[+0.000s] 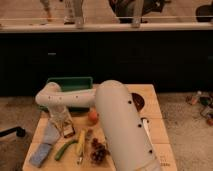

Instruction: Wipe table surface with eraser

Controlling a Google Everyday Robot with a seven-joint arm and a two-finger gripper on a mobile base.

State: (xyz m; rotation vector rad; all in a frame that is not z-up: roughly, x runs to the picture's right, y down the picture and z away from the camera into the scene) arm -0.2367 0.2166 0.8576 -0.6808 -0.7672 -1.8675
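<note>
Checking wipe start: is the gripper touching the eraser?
Cannot tell. In the camera view the gripper hangs right over the eraser on the table, overlapping it; neither contact nor a gap shows plainly.

Hidden under the broad white arm point(122, 125): much of the desk point(156, 131), from centre toward 5 o'clock. Half covered too: a dark round dish point(137, 101) at 2 o'clock and a small white thing point(145, 125) at 3 o'clock, too small to name. Blurred, at 9 o'clock of the orange point(93, 116): the claw point(62, 121), over the eraser point(68, 132); touching or not, impossible to tell. Masked along its front by the arm: the green bin point(75, 82). Cut off at 6 o'clock: the arm.
</note>
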